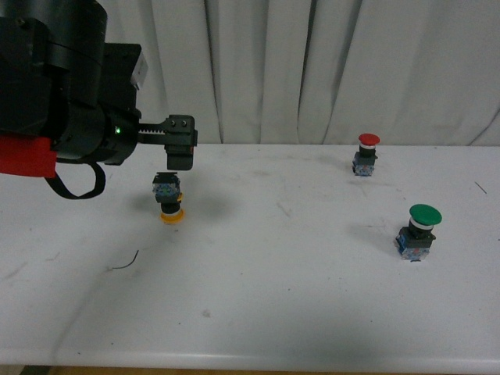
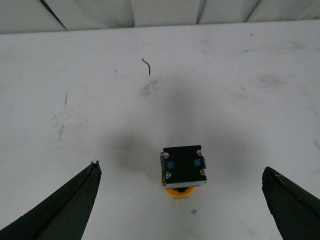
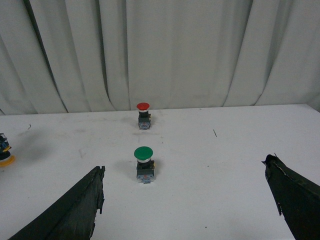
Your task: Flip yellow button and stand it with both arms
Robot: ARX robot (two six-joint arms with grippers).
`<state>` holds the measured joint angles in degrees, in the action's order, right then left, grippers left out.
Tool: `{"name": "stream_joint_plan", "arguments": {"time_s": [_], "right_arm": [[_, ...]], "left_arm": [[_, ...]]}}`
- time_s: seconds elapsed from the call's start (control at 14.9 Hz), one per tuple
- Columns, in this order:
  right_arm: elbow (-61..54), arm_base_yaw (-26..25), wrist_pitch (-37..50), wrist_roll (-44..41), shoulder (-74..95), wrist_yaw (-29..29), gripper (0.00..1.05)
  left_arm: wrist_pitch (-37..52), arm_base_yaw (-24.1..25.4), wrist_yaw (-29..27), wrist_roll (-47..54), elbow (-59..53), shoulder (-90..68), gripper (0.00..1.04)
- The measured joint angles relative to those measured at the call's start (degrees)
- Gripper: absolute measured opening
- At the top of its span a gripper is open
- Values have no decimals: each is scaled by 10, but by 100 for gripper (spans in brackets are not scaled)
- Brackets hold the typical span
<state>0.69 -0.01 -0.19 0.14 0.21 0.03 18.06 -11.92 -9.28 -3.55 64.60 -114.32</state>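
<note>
The yellow button (image 1: 169, 198) stands upside down on the white table, its yellow cap down and its black and blue block up. My left gripper (image 1: 180, 155) hangs open just above it. In the left wrist view the button (image 2: 183, 170) lies between the two wide-spread fingers (image 2: 75, 205), nearer the middle, untouched. My right gripper (image 3: 185, 200) is open and empty; it does not show in the front view. In the right wrist view the button (image 3: 4, 152) shows at the frame's edge, far from that gripper.
A red-capped button (image 1: 366, 154) stands upright at the back right. A larger green-capped button (image 1: 418, 232) stands upright nearer the front right; both also show in the right wrist view (image 3: 143, 115) (image 3: 144, 164). A thin dark wire (image 1: 125, 262) lies front left. White curtain behind.
</note>
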Motion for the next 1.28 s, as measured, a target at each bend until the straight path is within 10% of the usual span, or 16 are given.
{"name": "stream_joint_plan", "arguments": {"time_s": [1.14,1.28], "right_arm": [[0,0,0,0,0,0,98],[0,0,0,0,0,0,98]], "left_arm": [[-106,-4,-16,-50,143,-155,98],[-99,-5,-16,-52,144,-155,76]]}}
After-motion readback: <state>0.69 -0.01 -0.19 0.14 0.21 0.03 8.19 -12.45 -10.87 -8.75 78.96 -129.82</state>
